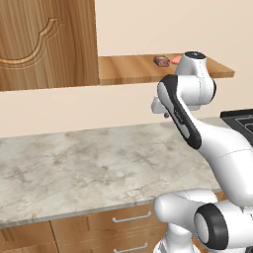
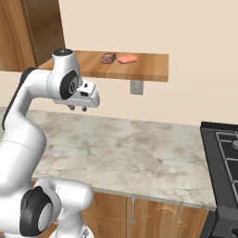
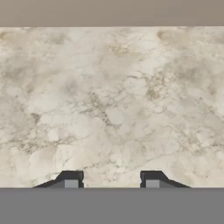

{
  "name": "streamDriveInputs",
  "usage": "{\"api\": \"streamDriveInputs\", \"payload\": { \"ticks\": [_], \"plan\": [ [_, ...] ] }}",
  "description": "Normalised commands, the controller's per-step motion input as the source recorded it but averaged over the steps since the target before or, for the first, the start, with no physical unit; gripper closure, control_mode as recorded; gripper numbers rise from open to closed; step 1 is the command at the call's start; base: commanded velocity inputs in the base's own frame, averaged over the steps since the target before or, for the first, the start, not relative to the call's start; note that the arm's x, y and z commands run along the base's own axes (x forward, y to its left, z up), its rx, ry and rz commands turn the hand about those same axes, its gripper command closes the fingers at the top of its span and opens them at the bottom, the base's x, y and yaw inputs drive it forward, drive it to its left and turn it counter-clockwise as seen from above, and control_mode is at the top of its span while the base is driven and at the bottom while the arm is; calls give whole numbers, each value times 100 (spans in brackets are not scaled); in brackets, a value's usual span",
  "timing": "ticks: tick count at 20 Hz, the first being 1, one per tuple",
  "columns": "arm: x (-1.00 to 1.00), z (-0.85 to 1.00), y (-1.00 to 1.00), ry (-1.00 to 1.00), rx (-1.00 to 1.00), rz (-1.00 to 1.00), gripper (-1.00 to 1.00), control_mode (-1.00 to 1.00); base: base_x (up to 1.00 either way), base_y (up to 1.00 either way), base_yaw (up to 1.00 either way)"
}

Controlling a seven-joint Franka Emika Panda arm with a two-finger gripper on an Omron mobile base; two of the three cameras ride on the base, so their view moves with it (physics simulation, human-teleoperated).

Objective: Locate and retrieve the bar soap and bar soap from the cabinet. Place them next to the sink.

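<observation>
Two bar soaps lie side by side on the open wooden shelf board (image 1: 126, 70) (image 2: 146, 69) of the cabinet (image 1: 44, 39). The dark maroon-brown one (image 1: 161, 61) (image 2: 108, 58) is left of the salmon-pink one (image 2: 127, 59), whose edge (image 1: 176, 59) peeks out beside my arm. My gripper (image 1: 166, 116) (image 2: 77, 109) (image 3: 111, 180) hangs below the shelf, left of the soaps in the right base view, and points down at the marble counter (image 3: 113, 105). It is open with nothing between its fingers. The sink is out of view.
A black stove (image 1: 239, 120) (image 2: 222, 148) sits at the counter's right end. A wall outlet (image 2: 136, 87) is under the shelf. Drawers with silver handles (image 1: 131, 217) run below the counter (image 1: 74, 163). The cabinet door with the carved groove stands at the upper left.
</observation>
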Motion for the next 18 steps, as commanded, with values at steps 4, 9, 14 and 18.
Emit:
{"api": "streamDriveInputs", "payload": {
  "ticks": [4, 9, 14, 18],
  "plan": [
    [-9, 0, 0, 0, 0, 0, -100, -100, 0, 0, 0],
    [-34, 8, 6, -12, -4, 0, -100, -100, 0, 0, 0],
    [-38, 34, 4, -20, -13, -3, -100, -100, 0, 0, 0],
    [-16, 45, 0, -16, -2, -3, -100, -100, 0, 0, 0]
  ]
}}
